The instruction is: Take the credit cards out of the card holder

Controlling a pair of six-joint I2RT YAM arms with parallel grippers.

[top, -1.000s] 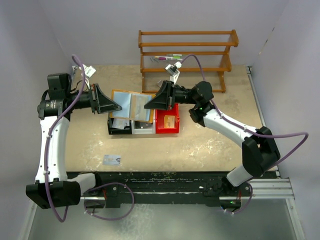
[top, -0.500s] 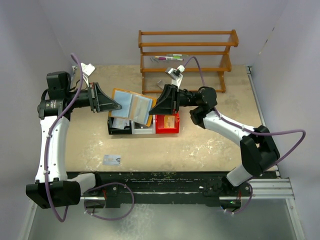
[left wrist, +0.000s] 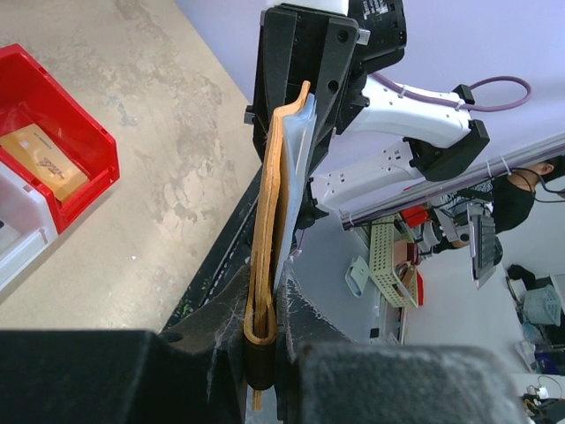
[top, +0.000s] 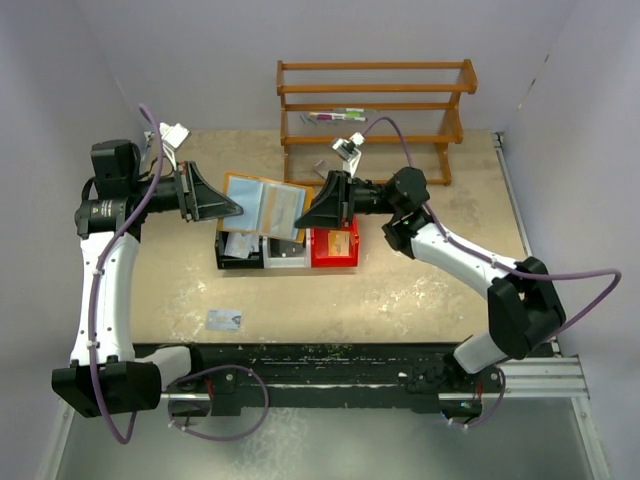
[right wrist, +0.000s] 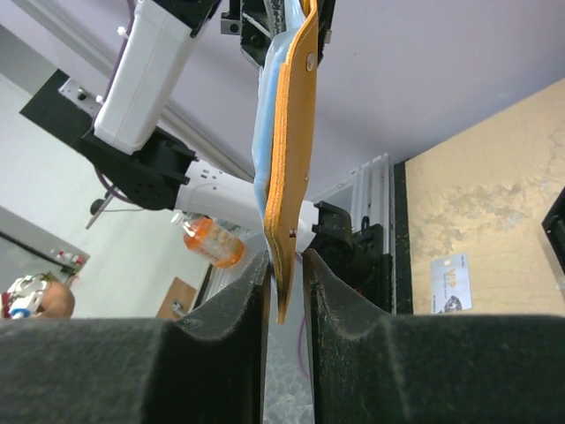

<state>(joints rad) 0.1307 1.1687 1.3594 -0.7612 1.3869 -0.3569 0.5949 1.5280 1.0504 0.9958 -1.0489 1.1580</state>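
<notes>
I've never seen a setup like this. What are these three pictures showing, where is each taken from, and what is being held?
Two robot arms are bolted at the near edge of a table. The overhead picture looks down from above and behind them. The other two pictures come from a small camera on each wrist, looking out along that arm's own fingers. The left gripper is clamped on one edge of an opened tan card holder, holding it in the air above a row of small bins. The right gripper has its fingers on either side of the opposite edge, but it is unclear whether they pinch it. One loose card lies on the table near the arms. A wooden rack stands at the back.
</notes>
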